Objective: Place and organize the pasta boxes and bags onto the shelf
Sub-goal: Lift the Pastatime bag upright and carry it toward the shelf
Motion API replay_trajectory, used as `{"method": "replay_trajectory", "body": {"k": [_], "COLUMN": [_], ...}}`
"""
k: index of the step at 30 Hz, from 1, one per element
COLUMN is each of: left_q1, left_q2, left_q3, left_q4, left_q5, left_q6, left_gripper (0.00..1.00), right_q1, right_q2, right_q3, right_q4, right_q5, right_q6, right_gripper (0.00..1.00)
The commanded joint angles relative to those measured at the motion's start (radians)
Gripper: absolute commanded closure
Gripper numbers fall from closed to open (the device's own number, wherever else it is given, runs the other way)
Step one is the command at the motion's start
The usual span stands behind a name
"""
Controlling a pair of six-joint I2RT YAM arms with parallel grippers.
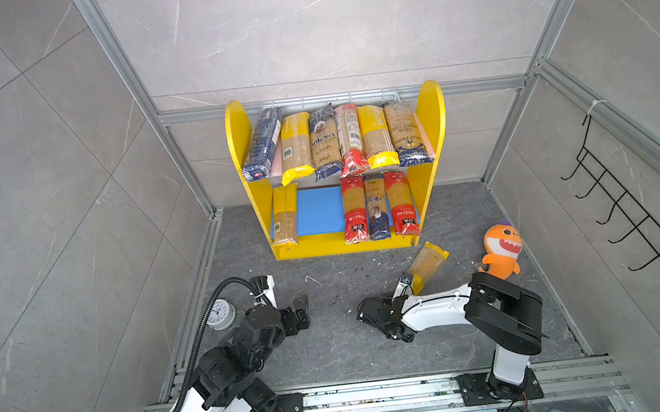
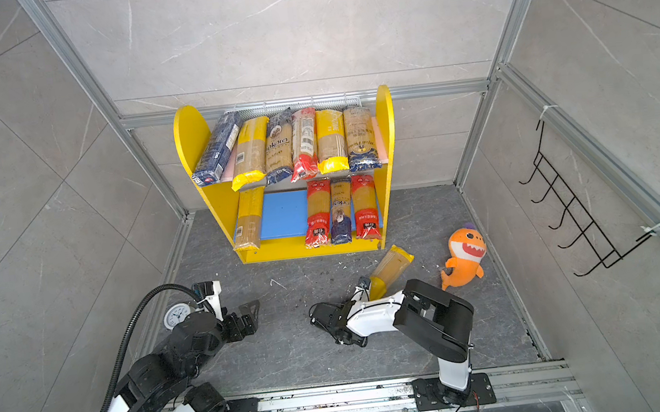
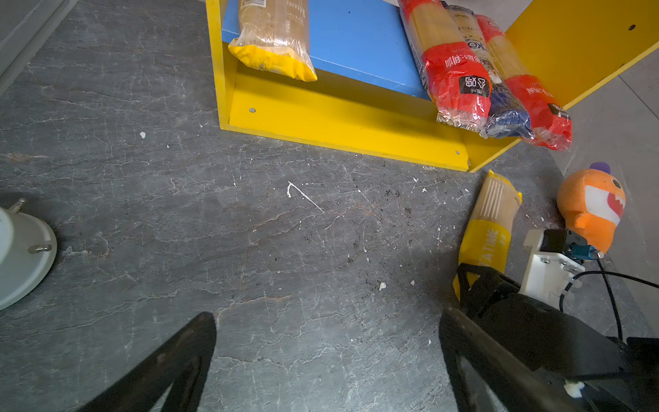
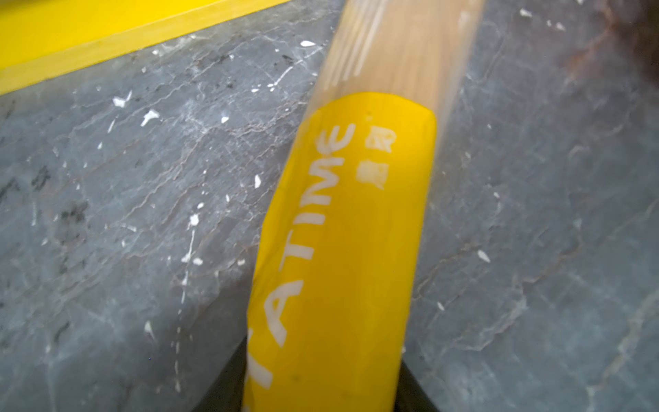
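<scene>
The shelf [image 1: 434, 121] stands at the back, with yellow sides and a blue lower board [image 1: 320, 212]. Several pasta packs fill its upper tier [image 1: 338, 139]. Below lie one yellow-ended bag [image 1: 285, 216] on the left and three bags [image 1: 378, 206] on the right. My right gripper [image 1: 414, 286] [image 4: 321, 385] is shut on the near end of a yellow-ended spaghetti bag [image 1: 430, 261] [image 4: 356, 214], which points toward the shelf's front right corner. My left gripper [image 1: 301, 310] [image 3: 326, 353] hangs open over bare floor, holding nothing.
An orange plush shark [image 1: 502, 249] sits right of the held bag. A white clock [image 1: 220, 312] stands by the left arm. A black wire rack [image 1: 629, 205] hangs on the right wall. A white mesh basket [image 1: 350, 98] shows behind the shelf.
</scene>
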Motion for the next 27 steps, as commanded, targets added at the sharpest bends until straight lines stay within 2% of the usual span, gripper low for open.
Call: {"method": "replay_trajectory", "body": {"k": [1,4,5,15,23,27], "left_q1": [-0.003,-0.004,-0.005,-0.004,-0.005,-0.004], "left_q2": [0.009,0.008,0.007,0.001,-0.005,-0.022], "left_q3": [0.007,0.007,0.009,0.016,0.024,0.022], "left_q4": [0.015,0.009,0.006,-0.017,-0.031,-0.047], "left_q5": [0.011,0.019,0.018,-0.002,-0.025,-0.037], "left_q6": [0.019,0.010,0.006,-0.021,-0.032,-0.045], "left_gripper": [0.00,0.00,0.00,0.00,0.00,0.00], "right_q1": [0.028,0.060,0.074,0.228,0.402,0.471], "right_q2": [0.049,0.020,0.010,-0.150,-0.265,-0.305], "right_q3": [-0.089,-0.101,-0.098,-0.096,-0.027,0.008], "right_q4": [-0.016,-0.025,-0.036,-0.149,-0.229,-0.204], "right_q5": [-0.218,-0.213,-0.212,-0.172,-0.144,-0.141], "right_q6": [0.007,0.006,0.006,-0.011,-0.122,-0.188], "right_gripper": [0.76,0.91,1.00,1.00,1.00,1.00]}}
